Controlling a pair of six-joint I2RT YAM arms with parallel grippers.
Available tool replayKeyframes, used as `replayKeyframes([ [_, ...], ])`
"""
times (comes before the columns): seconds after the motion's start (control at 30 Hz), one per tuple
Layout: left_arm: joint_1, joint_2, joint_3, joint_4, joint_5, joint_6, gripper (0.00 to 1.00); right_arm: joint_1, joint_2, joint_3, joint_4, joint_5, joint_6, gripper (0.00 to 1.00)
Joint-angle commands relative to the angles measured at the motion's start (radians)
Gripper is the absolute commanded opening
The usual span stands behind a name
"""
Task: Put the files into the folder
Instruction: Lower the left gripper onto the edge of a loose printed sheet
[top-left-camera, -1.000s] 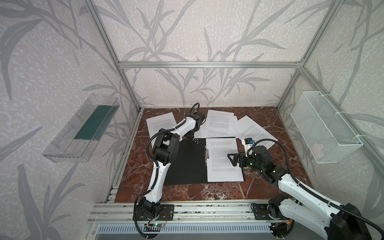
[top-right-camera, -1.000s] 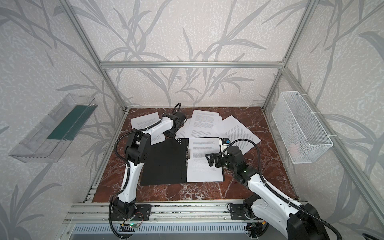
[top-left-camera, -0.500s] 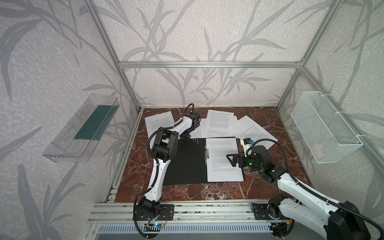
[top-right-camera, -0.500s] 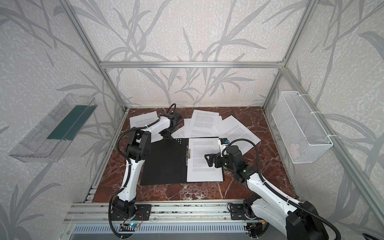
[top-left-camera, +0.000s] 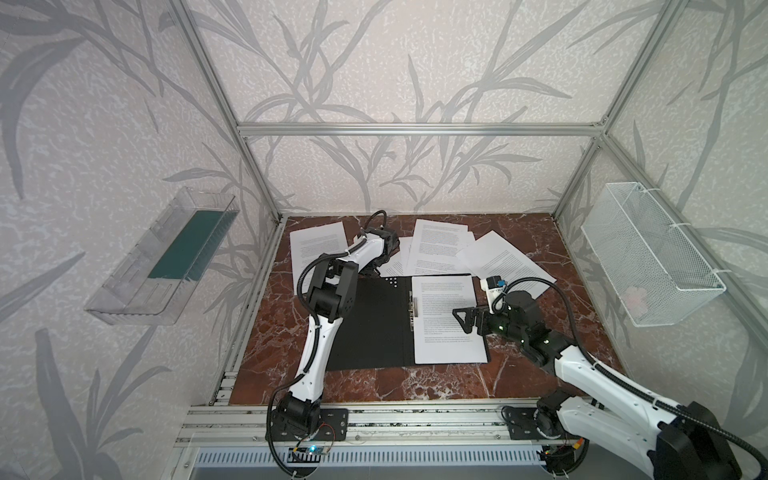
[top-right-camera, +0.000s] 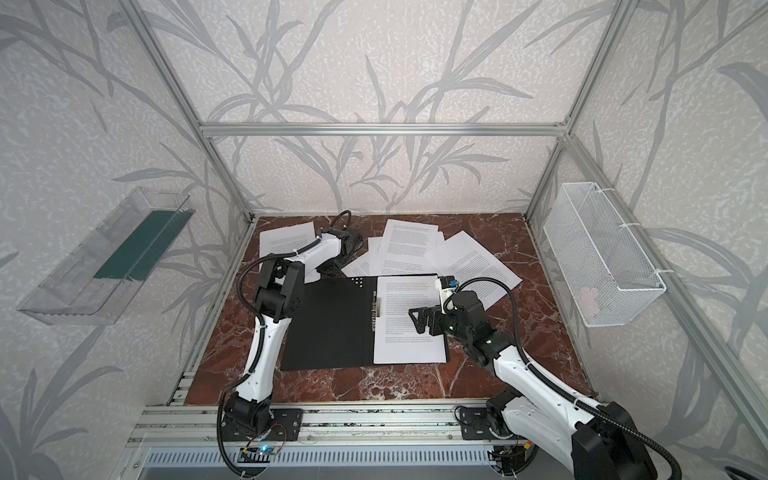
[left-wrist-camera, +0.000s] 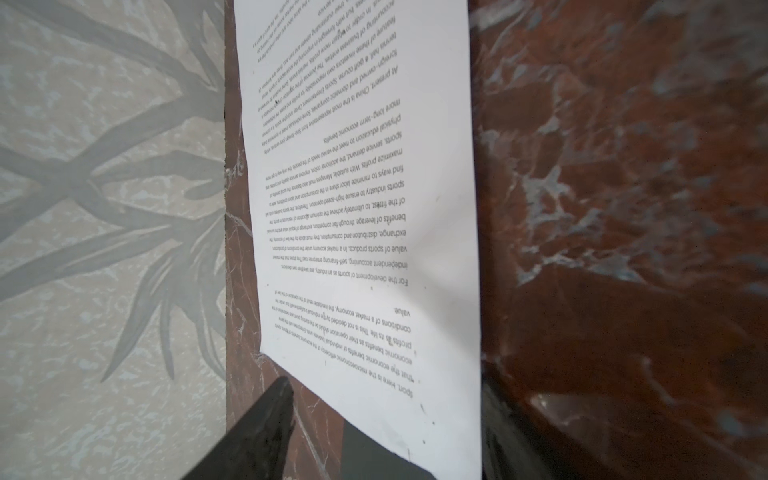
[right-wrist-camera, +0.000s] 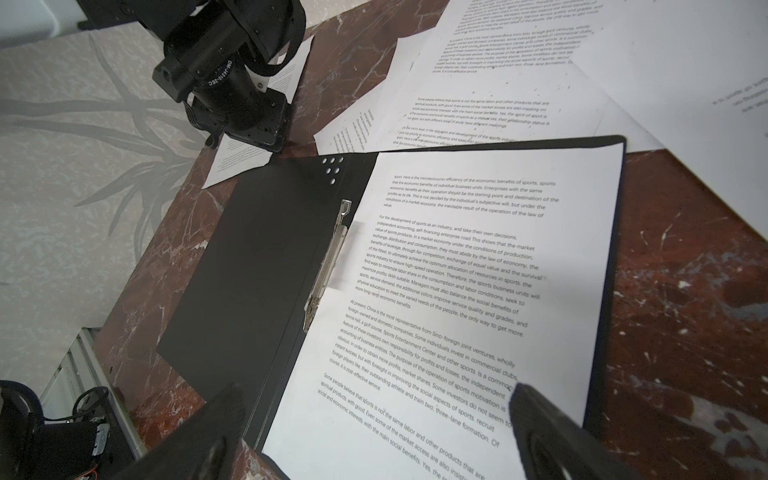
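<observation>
1. Folder (top-left-camera: 370, 328), in both top views, lies open and flat on the marble table (top-left-camera: 374, 382), black inside up, with a clip (top-left-camera: 411, 309) along its spine. One sheet (top-left-camera: 449, 328) lies on its right half. More files lie loose beyond it: a lone sheet (top-left-camera: 318, 249) by the left wall, a pile (top-left-camera: 436, 245) at the back, and a far sheet (top-left-camera: 505, 257) to the right. The left gripper (top-left-camera: 374, 268) sits low at the lone sheet's near corner, mostly hidden under its own wrist. The right gripper (top-left-camera: 461, 320) hovers over the sheet in the folder, spread wide and empty. A clear tray (top-left-camera: 166, 266) hangs on the left wall and a wire basket (top-left-camera: 648, 257) on the right.

2. Left wrist view: the lone sheet (left-wrist-camera: 361, 208) lies flat on the table (left-wrist-camera: 623, 208) and runs towards the wall (left-wrist-camera: 104, 166). One finger (left-wrist-camera: 270, 415) shows over bare marble beside the sheet's near end. A second, blurred one shows on the other side. The left gripper (left-wrist-camera: 386, 386) has a wide gap and grips nothing. Whether it touches the paper I cannot tell.

3. Right wrist view: the folder (right-wrist-camera: 257, 257) holds the sheet (right-wrist-camera: 478, 270) beside the clip (right-wrist-camera: 328, 266). The right gripper (right-wrist-camera: 376, 392) is fully spread, its fingers (right-wrist-camera: 216, 419) above the folder's near end with nothing between them. The pile (right-wrist-camera: 478, 104) overlaps just past the folder's far edge.
</observation>
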Motion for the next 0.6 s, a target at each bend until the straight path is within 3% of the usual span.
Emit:
replayKeyframes([
  [0.0, 0.006, 0.049, 0.044, -0.077, -0.022, -0.049, 0.63, -0.002, -0.018, 0.0, 0.017, -0.003, 0.005, 0.99],
  [0.17, 0.013, 0.067, 0.076, -0.117, 0.006, -0.095, 0.51, -0.001, -0.029, -0.003, 0.012, 0.004, 0.002, 0.99],
  [0.27, 0.026, 0.063, 0.079, -0.121, 0.044, -0.122, 0.38, -0.001, -0.035, -0.003, 0.012, 0.0, 0.004, 0.99],
  [0.57, 0.073, 0.028, 0.049, -0.088, 0.136, -0.134, 0.19, -0.001, -0.052, -0.006, 0.01, 0.006, 0.0, 0.99],
])
